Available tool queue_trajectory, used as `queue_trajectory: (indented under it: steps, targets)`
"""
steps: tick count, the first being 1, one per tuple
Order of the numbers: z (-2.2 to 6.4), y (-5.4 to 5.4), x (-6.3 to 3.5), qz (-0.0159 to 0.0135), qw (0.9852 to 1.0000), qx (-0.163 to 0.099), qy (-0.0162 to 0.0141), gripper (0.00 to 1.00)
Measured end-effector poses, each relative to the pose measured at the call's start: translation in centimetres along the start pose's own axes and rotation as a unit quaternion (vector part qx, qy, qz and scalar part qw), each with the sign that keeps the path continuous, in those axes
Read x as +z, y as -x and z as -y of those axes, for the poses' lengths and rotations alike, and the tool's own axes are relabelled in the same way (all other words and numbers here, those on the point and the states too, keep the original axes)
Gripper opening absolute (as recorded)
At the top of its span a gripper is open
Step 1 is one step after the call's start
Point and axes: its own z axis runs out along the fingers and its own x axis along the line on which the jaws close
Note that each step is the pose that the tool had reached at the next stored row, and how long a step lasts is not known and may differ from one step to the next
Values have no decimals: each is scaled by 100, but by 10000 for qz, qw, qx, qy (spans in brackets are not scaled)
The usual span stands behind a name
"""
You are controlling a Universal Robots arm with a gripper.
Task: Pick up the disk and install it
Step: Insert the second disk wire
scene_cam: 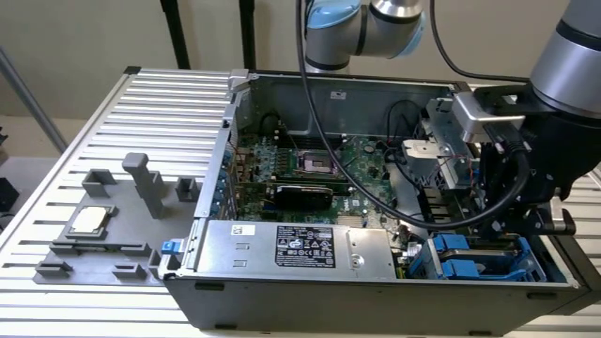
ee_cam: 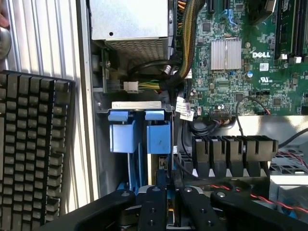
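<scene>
In the wrist view my gripper (ee_cam: 166, 208) has its two black fingers (ee_cam: 153, 207) drawn close together on a thin blue-edged piece, the disk (ee_cam: 166, 190), held edge-on. It sits at the drive bay, in line with a blue carrier front (ee_cam: 159, 138); a second blue carrier front (ee_cam: 122, 136) stands beside it. Most of the disk is hidden by the fingers. In the exterior view the arm's black wrist (scene_cam: 526, 176) hangs over the blue drive bay (scene_cam: 469, 259) at the case's near corner on the exterior view's right.
The open grey computer case (scene_cam: 376, 289) holds a green motherboard (scene_cam: 310, 165), a power supply box (scene_cam: 291, 246) and black cables (scene_cam: 441, 211). A grey fixture with a small silver chip (scene_cam: 89, 220) lies on the exterior view's left. A black keyboard (ee_cam: 29, 154) lies beside the case.
</scene>
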Motion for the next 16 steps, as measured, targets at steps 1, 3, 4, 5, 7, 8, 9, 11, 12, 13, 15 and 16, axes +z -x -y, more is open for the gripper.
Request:
queue_trajectory:
  steps: [1, 3, 4, 5, 7, 8, 9, 11, 12, 13, 15, 16]
  targets:
    - [-6, 0, 7, 0, 10000, -1, -9, 16]
    - [-18, 0, 18, 1, 10000, -1, -20, 16]
    - [-22, 0, 20, 1, 10000, 0, -21, 16]
    - [-24, 0, 20, 1, 10000, -1, -21, 16]
    - [-27, 0, 22, 1, 10000, -1, -22, 16]
    - [-28, 0, 23, 1, 10000, -1, -23, 16]
    - [-28, 0, 24, 1, 10000, 0, -27, 16]
    - [-29, 0, 30, 2, 10000, 1, -39, 16]
    - [-29, 0, 33, 2, 10000, 1, -44, 16]
    - [-29, 0, 35, 2, 10000, 1, -48, 16]
    - [-29, -1, 40, 3, 10000, 1, -55, 16]
    - [-30, -1, 43, 2, 10000, 2, -58, 16]
